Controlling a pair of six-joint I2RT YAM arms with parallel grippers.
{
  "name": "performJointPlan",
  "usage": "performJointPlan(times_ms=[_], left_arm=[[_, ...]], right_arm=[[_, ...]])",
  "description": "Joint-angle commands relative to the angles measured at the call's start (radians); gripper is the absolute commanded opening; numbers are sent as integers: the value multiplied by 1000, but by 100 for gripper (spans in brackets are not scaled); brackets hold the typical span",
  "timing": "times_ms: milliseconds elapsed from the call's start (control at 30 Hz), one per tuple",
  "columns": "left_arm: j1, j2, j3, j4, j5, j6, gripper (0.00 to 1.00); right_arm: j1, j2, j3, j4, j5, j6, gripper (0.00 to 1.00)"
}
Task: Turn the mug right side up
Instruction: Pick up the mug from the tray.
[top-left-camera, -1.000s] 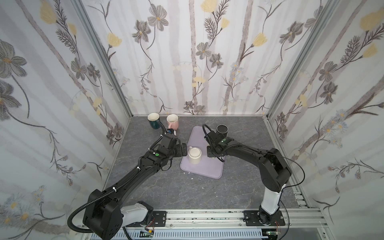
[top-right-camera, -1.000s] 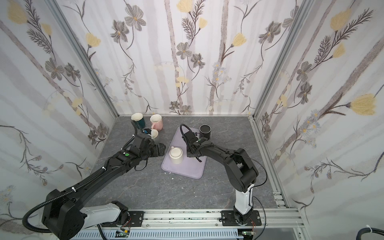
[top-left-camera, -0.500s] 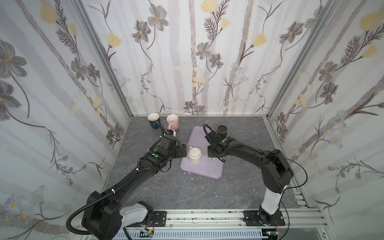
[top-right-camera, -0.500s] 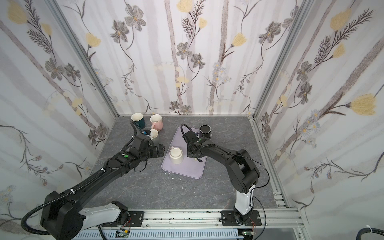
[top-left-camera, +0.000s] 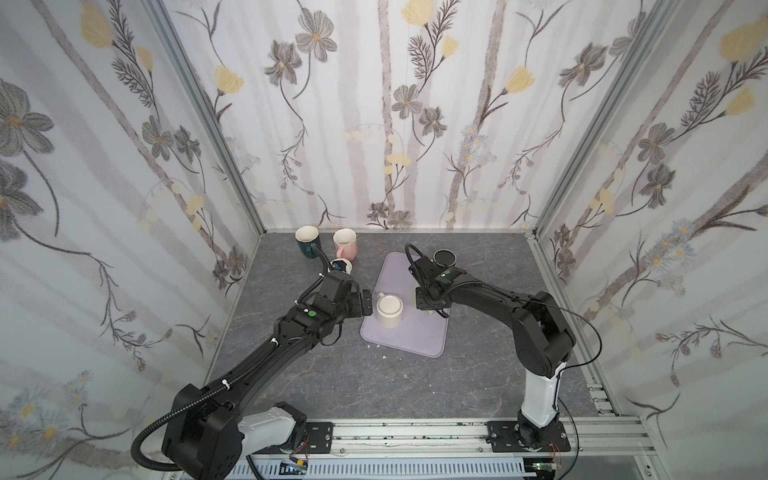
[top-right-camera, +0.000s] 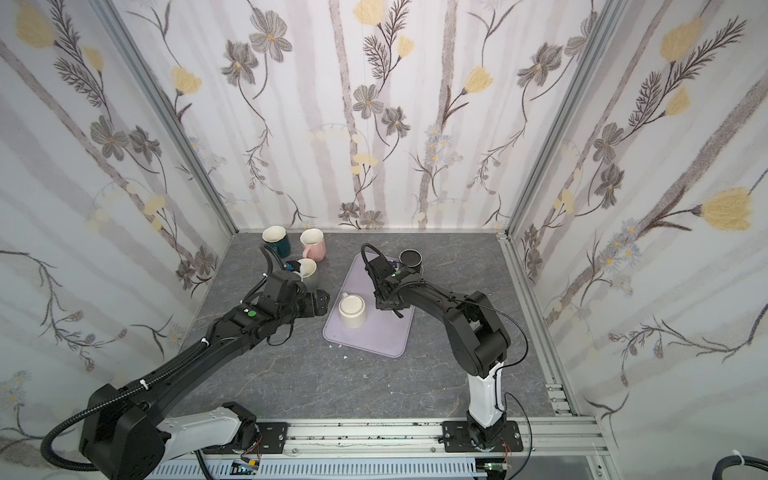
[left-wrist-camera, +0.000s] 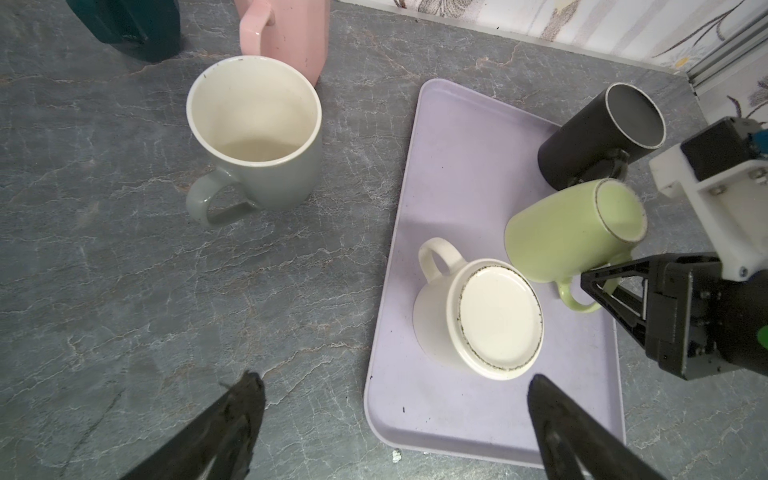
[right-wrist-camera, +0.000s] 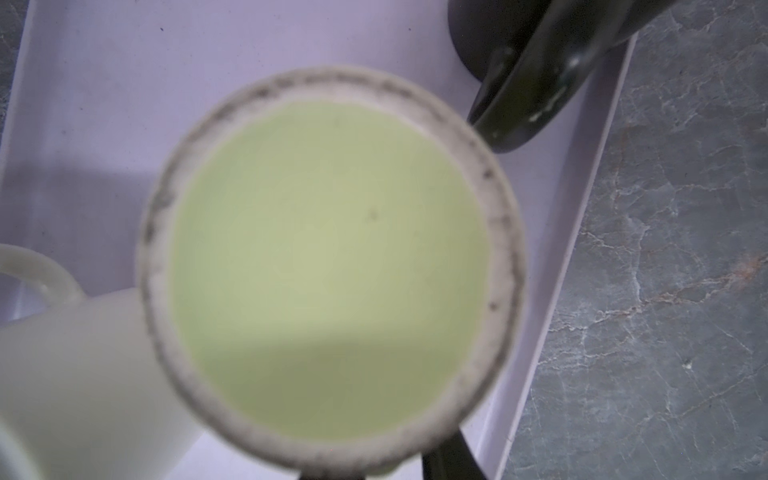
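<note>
A light green mug (left-wrist-camera: 569, 232) leans upside down on the lilac tray (left-wrist-camera: 457, 145), its base (right-wrist-camera: 328, 270) filling the right wrist view. My right gripper (left-wrist-camera: 590, 286) (top-left-camera: 432, 305) is shut on the green mug's handle. In both top views the gripper covers most of that mug. Beside it a cream mug (top-left-camera: 389, 309) (left-wrist-camera: 478, 316) stands upside down on the tray. My left gripper (top-left-camera: 366, 302) (left-wrist-camera: 397, 384) hangs open at the tray's left edge, close to the cream mug, holding nothing.
A black mug (top-left-camera: 444, 258) stands upright at the tray's far right corner, close to my right wrist. Upright grey (left-wrist-camera: 257, 137), pink (top-left-camera: 345, 243) and teal (top-left-camera: 307, 241) mugs stand on the grey table at the back left, behind my left arm.
My right gripper's jaws have narrowed on the green mug's handle. The left arm and the cream mug have stayed where they were.
</note>
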Motion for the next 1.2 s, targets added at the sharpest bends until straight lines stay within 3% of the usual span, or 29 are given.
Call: performJointPlan(times_ms=[0,100,467,1167], left_arm=[[1,-8,-6,23,-17,-10,100],[0,-13,-10,23,-20,-11,100],[0,-10,-13,36,25,-40,100],[0,22,-10,166,173,-145,100]], right_arm=[[-2,14,17,-19,26,-11,18],[-6,11,18,-20,23,-17,8],[-16,-59,-4,-17,10,-37,2],[-38,-571,-338,302,-199,-34,0]])
